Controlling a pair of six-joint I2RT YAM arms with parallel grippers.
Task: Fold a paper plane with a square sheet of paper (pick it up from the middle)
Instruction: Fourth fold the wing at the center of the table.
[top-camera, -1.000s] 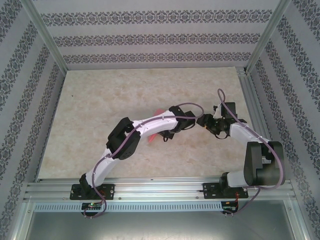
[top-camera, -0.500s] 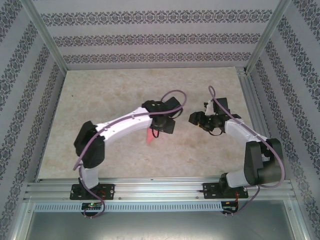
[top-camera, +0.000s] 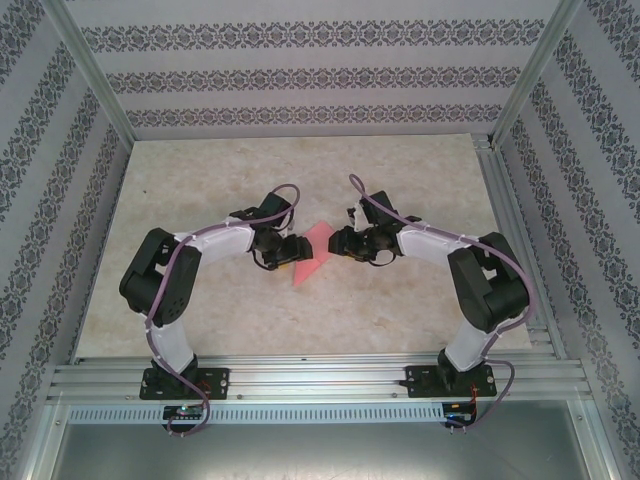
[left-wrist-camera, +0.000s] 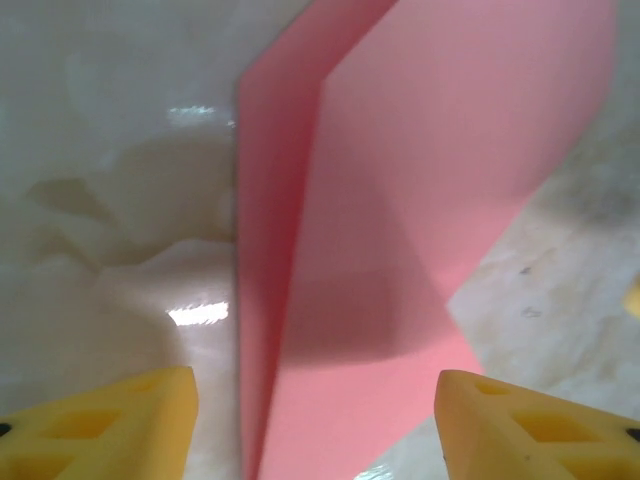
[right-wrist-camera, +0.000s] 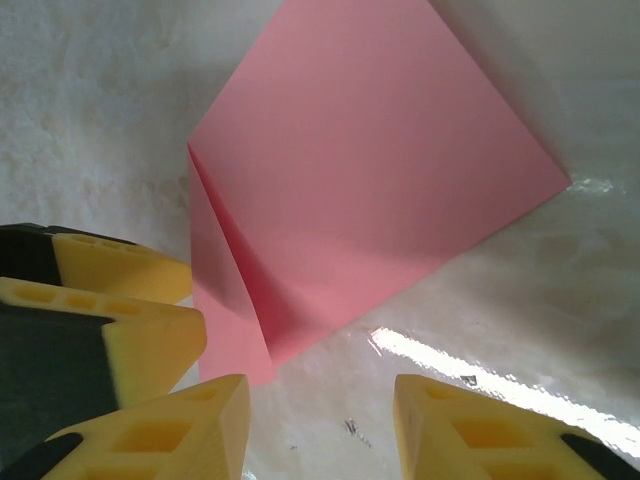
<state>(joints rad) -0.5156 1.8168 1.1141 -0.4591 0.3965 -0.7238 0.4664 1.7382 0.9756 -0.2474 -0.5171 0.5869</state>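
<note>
Left tool (left-wrist-camera: 315, 390) and right tool (right-wrist-camera: 320, 395): I count two, both open, flanking one creased pink sheet of paper (right-wrist-camera: 380, 190) on the desk (top-camera: 200, 180).

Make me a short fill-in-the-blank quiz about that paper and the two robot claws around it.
1. The sheet of paper is ____ in colour.
2. It lies on the table ____ the left gripper and the right gripper.
3. The fingertips of both grippers are coloured ____.
4. The jaws of both grippers stand ____, not shut.

Missing words: pink; between; yellow; open
</note>
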